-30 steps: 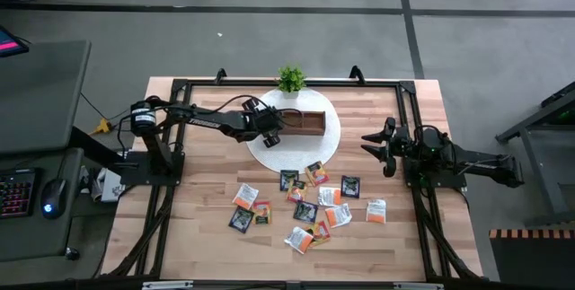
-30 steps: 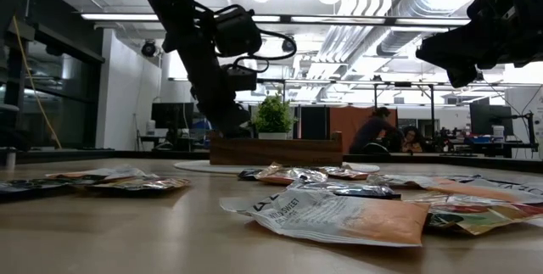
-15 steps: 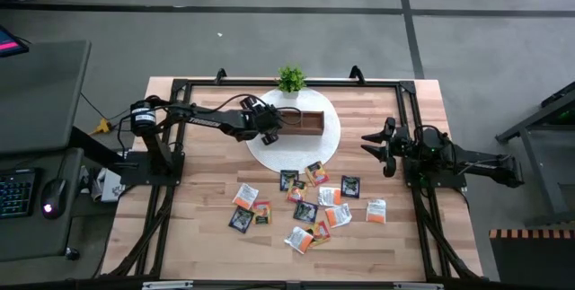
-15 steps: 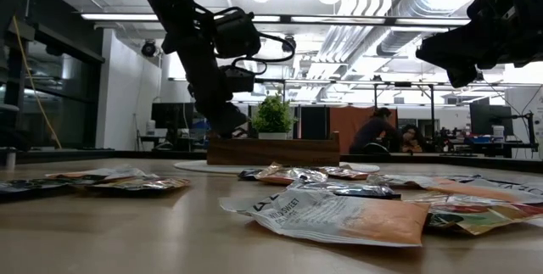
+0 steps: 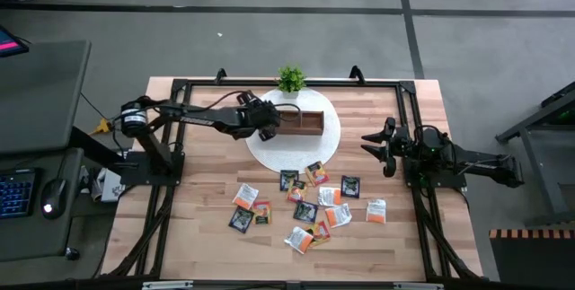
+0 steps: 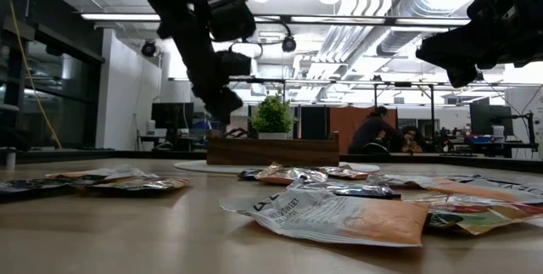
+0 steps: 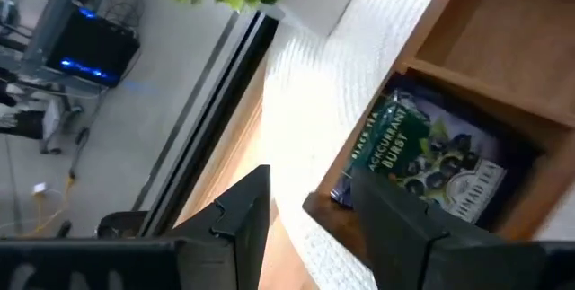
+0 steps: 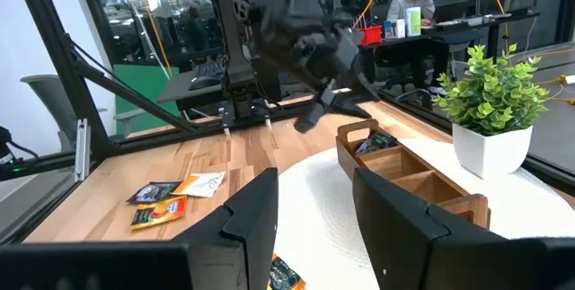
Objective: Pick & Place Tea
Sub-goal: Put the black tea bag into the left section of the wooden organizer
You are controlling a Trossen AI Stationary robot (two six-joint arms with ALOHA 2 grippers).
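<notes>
Dark tea sachet (image 7: 422,160) with berry print in wooden tray (image 7: 503,74), left pincer (image 7: 310,214) parted, empty

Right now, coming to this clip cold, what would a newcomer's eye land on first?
Probably the scatter of tea sachets strewn over the near half of the table, loose and overlapping. Next, the left gripper, open and empty, above the left end of the wooden tray on the white mat, where one dark sachet already lies in the end compartment. The right gripper waits open at the right side.

One sachet (image 7: 422,157) in tray (image 5: 301,123) end compartment; tray on mat (image 5: 296,151); plant (image 5: 290,79) behind; loose sachets (image 5: 310,202) in front
</notes>
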